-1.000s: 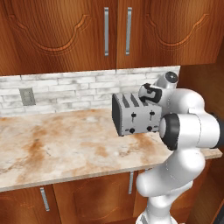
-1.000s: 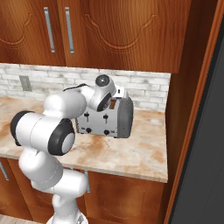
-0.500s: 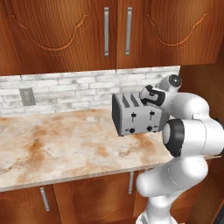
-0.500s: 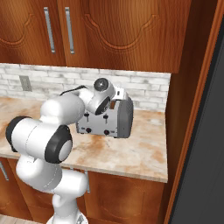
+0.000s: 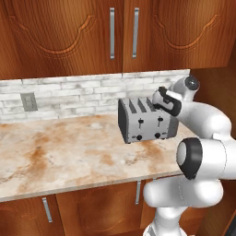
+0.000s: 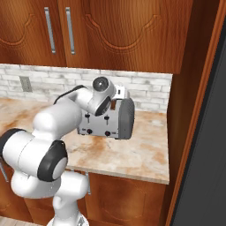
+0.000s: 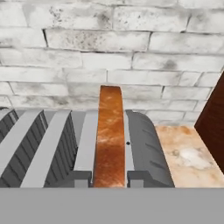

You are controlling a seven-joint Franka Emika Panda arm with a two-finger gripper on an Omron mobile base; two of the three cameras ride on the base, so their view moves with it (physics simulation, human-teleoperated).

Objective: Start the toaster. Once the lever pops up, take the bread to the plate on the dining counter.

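the toaster [image 5: 146, 120] stands on the marbled counter [image 5: 69, 152] near its right end, in front of the white brick backsplash [image 5: 69, 94] and below the wood cabinets [image 5: 120, 34], with its levers and knobs facing forward. the bread [image 7: 109, 138] stands on edge in the toaster's rightmost slot, its brown crust rising above the top. the gripper [image 7: 109, 178] sits over that end of the toaster with its two fingertips [image 7: 81, 178] drawn in tight against both faces of the slice, clamped on it.
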